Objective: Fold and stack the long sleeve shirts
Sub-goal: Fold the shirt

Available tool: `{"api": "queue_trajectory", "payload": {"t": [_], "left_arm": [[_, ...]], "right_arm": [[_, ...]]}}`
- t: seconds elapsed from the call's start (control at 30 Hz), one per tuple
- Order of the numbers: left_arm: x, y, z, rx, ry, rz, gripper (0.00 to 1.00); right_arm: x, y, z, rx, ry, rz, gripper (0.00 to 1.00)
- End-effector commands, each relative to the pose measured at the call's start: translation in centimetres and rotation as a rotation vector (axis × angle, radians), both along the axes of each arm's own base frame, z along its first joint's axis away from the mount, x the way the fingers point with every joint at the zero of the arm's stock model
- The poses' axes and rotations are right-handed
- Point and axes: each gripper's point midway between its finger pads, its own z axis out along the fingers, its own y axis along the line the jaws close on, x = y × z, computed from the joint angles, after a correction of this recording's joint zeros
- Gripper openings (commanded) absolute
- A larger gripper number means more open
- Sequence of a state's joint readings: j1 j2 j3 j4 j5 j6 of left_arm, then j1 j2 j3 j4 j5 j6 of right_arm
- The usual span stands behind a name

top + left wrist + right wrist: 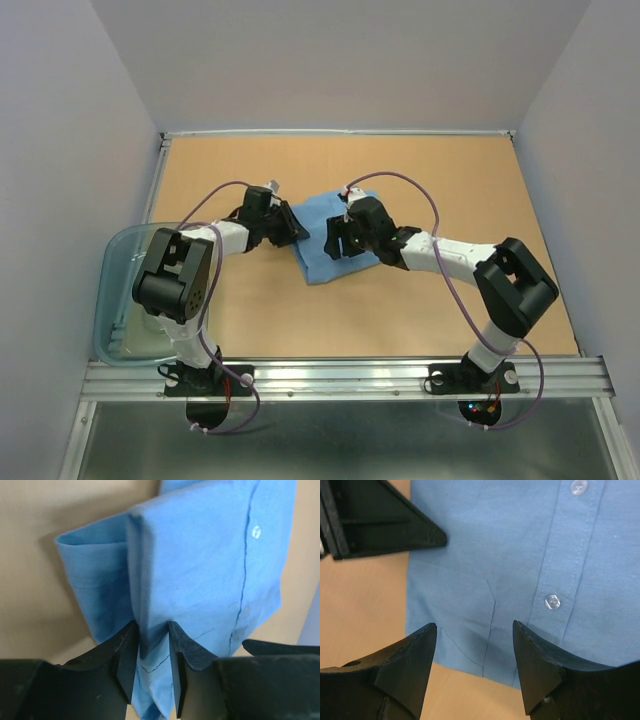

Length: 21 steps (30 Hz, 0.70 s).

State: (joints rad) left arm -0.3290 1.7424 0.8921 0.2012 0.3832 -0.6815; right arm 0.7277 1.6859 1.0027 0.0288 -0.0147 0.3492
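Note:
One light blue long sleeve shirt (318,262) lies folded into a small packet in the middle of the table. My left gripper (297,228) is at its left edge. In the left wrist view its jaws (152,630) stand part open around a raised fold of the shirt (200,570), with cloth filling the gap between them. My right gripper (338,243) hovers over the packet from the right. In the right wrist view it (475,630) stands open above the shirt's (520,555) near edge, beside the button placket, holding nothing. The left gripper's finger (380,520) shows at the upper left there.
A clear bluish plastic tub (115,290) sits at the table's left edge beside the left arm's base. Bare wooden tabletop (450,180) surrounds the shirt, with grey walls on three sides. A metal rail (350,375) runs along the near edge.

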Motion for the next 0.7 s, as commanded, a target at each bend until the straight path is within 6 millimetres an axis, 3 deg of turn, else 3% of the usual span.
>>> {"api": "queue_trajectory", "payload": {"t": [0.0, 0.1, 0.17, 0.23, 0.37, 0.47, 0.67], "left_arm": [[-2.5, -4.9, 3.3, -0.089, -0.051, -0.12, 0.43], [-4.9, -8.5, 3.7, -0.125, -0.056, -0.21, 0.46], [-6.0, -9.7, 4.6, -0.158, -0.06, -0.243, 0.47], [-6.3, -9.8, 5.6, -0.169, -0.082, -0.249, 0.47], [-6.6, -8.1, 8.0, -0.152, -0.139, -0.203, 0.49], [-7.4, -6.7, 9.0, -0.144, -0.157, -0.17, 0.5], [-7.4, -0.6, 7.3, -0.137, -0.104, 0.05, 0.5]], "right_arm": [[1.7, -0.9, 3.5, -0.009, -0.131, -0.064, 0.67], [2.1, -1.8, 4.8, -0.037, -0.17, -0.09, 0.67], [2.2, -2.5, 6.0, -0.04, -0.196, -0.109, 0.68], [2.4, -3.3, 7.0, -0.046, -0.231, -0.139, 0.69], [1.9, -4.8, 9.8, -0.067, -0.291, -0.15, 0.74], [1.9, -4.8, 11.3, -0.077, -0.321, -0.12, 0.75], [1.2, -2.9, 10.6, -0.135, -0.279, 0.037, 0.75]]}}
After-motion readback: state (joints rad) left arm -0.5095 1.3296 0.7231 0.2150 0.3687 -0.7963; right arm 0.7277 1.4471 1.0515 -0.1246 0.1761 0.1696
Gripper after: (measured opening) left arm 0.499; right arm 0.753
